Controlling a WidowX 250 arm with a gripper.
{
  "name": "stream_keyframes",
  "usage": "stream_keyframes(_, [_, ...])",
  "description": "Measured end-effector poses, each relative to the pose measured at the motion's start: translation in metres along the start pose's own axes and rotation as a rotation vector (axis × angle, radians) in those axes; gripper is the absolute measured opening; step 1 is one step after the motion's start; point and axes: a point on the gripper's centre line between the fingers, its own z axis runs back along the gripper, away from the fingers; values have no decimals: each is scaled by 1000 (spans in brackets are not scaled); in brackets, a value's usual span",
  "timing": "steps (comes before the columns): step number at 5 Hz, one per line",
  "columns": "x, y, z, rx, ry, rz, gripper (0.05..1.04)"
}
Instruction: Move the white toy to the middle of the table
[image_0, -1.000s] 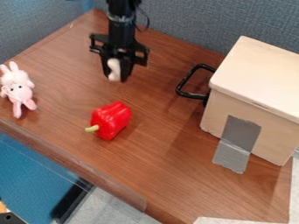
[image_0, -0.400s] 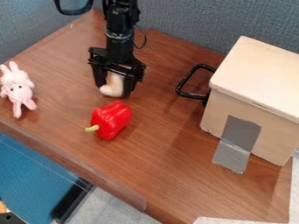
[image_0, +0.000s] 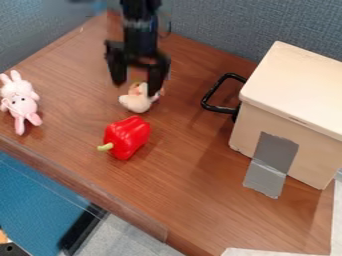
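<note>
my black two-finger gripper (image_0: 137, 88) is spread at the rounded white toy (image_0: 137, 102), likely to leave it on the brown wooden table (image_0: 194, 185).

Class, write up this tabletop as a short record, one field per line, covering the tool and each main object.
surface: brown wooden table
tool: open, fingers spread, over the white toy
white toy: on the table, between tool and pepper
pepper: red, green stem
plush rabbit: pink, at picture left
box: pale, at picture right, grey tape on its front
</note>
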Motion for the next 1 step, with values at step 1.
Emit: stream_keyframes(1, [-1,0,15,-12,-18,-23,1000])
